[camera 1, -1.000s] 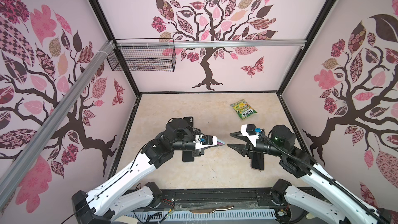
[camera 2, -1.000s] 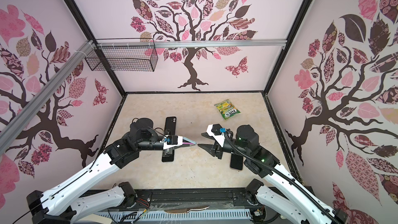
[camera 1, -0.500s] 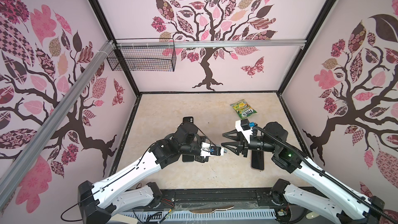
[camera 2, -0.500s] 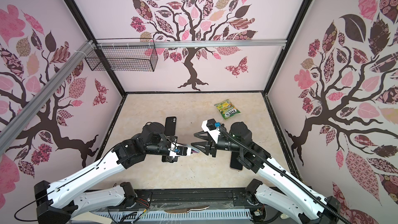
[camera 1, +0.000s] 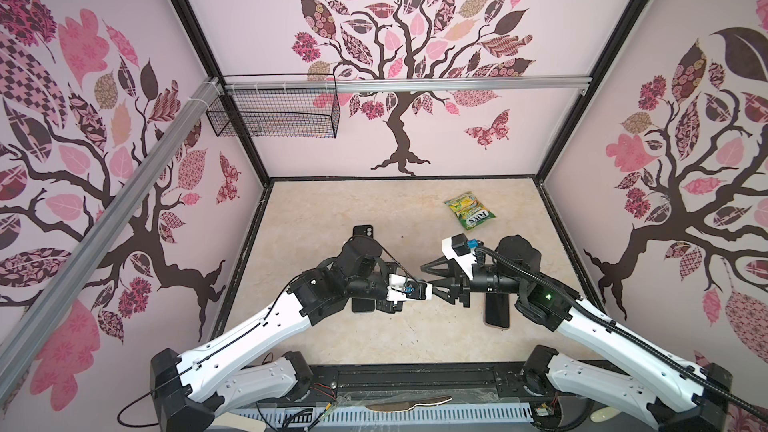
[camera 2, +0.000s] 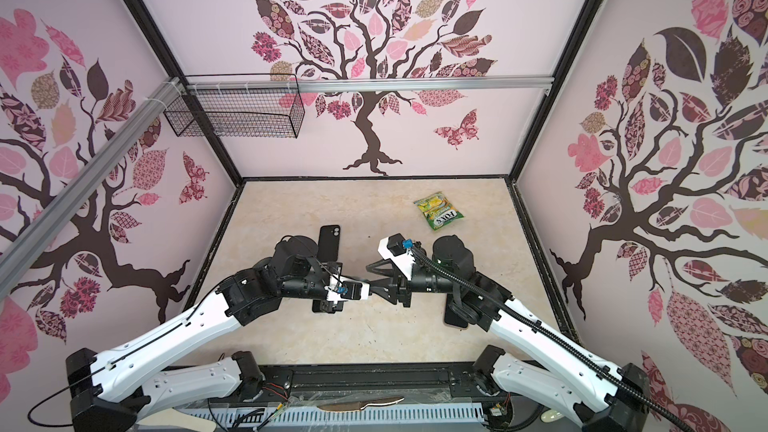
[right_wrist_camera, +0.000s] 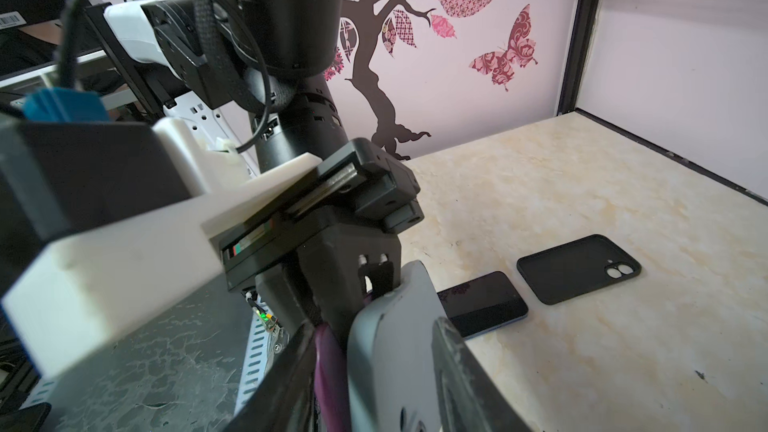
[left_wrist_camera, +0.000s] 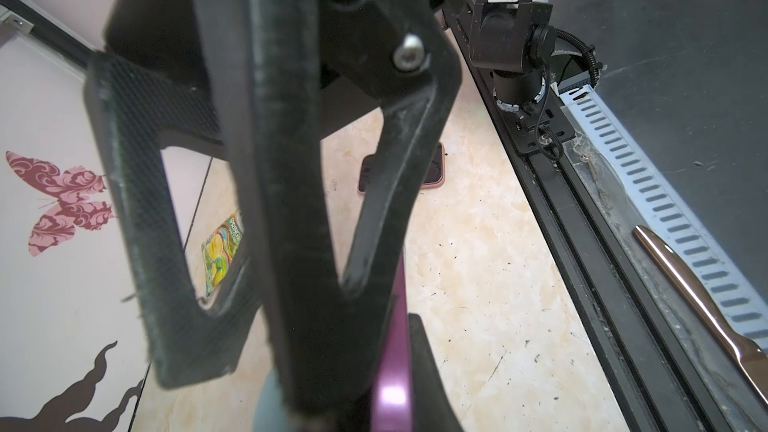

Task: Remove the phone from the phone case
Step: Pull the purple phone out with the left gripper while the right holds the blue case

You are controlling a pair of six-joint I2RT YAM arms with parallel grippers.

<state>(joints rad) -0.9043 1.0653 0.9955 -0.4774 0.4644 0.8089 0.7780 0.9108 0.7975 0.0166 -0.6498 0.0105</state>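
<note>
My left gripper [camera 1: 428, 289] is raised above the table's middle and is shut on the purple-edged phone [left_wrist_camera: 392, 392], which stands edge-on. A grey phone case [right_wrist_camera: 390, 347] sits beside the phone [right_wrist_camera: 328, 367], with a dark gap showing between the two. My right gripper [camera 1: 436, 280] meets the left one tip to tip. Its jaws stand apart, one finger by the phone's side and the other finger [right_wrist_camera: 457, 367] by the case's outer face. Whether they press on it I cannot tell. In both top views the phone is hidden behind the gripper bodies.
A black case [camera 1: 364, 231] lies on the table behind the left arm, with a dark-screened phone [right_wrist_camera: 482, 305] next to it. Another phone [camera 1: 496, 311] lies under the right arm. A green candy bag [camera 1: 469, 209] lies at the back, right of centre, a wire basket [camera 1: 274, 114] hangs on the wall, and a knife [camera 1: 407, 403] rests on the front rail.
My right arm moved toward the middle. My right gripper closed the gap and now straddles the end of the phone held by the left gripper; its jaws narrowed slightly.
</note>
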